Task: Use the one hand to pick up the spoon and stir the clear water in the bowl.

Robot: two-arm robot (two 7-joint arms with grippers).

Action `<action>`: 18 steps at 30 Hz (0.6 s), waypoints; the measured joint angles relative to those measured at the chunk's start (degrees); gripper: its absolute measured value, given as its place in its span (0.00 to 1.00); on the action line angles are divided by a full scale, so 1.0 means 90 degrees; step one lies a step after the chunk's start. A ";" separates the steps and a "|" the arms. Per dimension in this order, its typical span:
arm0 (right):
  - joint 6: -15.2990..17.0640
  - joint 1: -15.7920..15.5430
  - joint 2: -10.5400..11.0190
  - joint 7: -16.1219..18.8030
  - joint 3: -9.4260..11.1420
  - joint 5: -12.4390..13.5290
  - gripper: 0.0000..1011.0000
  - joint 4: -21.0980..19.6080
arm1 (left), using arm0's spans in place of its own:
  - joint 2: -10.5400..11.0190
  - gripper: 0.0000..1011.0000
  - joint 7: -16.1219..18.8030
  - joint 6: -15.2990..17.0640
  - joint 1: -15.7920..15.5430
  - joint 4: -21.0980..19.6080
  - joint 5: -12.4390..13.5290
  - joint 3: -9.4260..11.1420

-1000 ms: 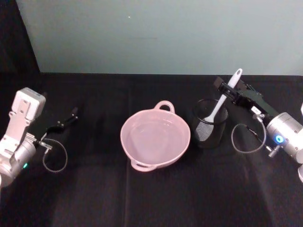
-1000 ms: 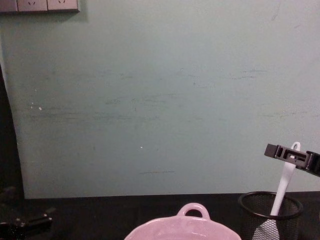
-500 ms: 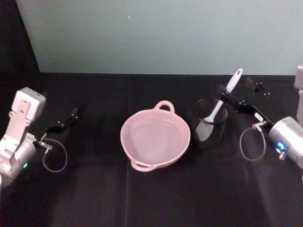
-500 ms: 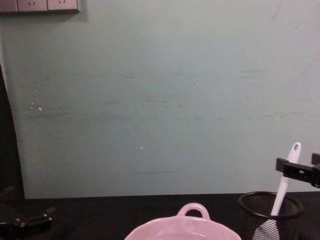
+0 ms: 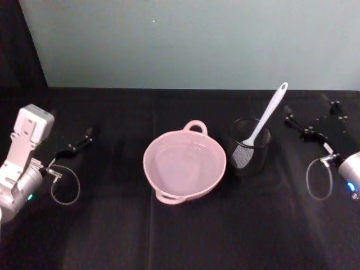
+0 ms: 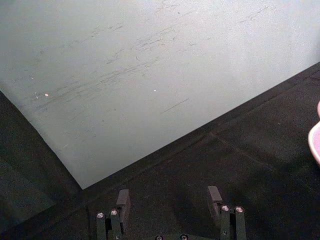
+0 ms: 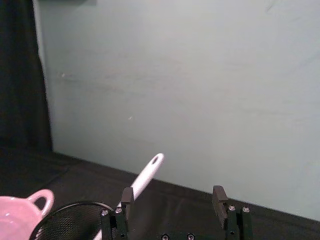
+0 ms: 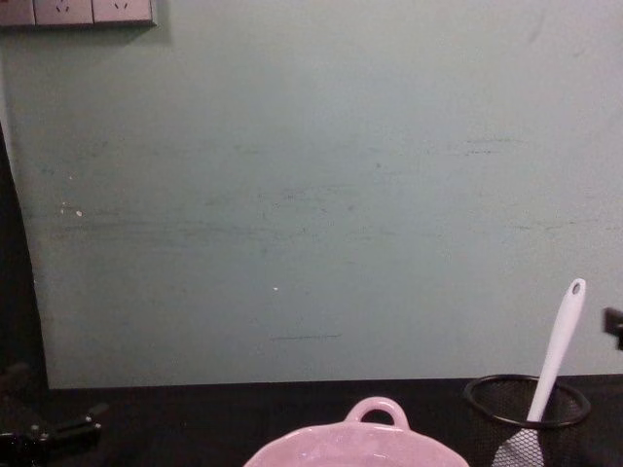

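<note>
The white spoon stands tilted in a black wire-mesh cup, its handle leaning up and to the right. The pale pink bowl with clear water sits at the table's middle, left of the cup. My right gripper hovers open to the right of the spoon handle, apart from it. In the right wrist view its fingers stand wide, with the spoon just beyond the other finger and touching neither. My left gripper rests open at the far left of the table.
A black cloth covers the table, and a pale green wall stands close behind it. The mesh cup sits right beside the bowl. Cable loops hang by both wrists.
My right gripper has drawn back to the right, away from the spoon handle it was at. The spoon stays in the cup. The left arm has not moved.
</note>
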 joint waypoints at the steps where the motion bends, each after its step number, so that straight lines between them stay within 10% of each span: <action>1: -0.0052 -0.0075 0.0008 -0.0053 0.0048 -0.0029 0.99 -0.0061 | 0.0000 1.00 0.0000 0.0000 0.0000 0.0000 0.0000 0.0000; 18: -0.1038 -0.0934 -0.0457 -0.0747 0.0812 -0.0211 0.99 0.0035 | 0.0000 1.00 0.0000 0.0000 0.0000 0.0000 0.0000 0.0000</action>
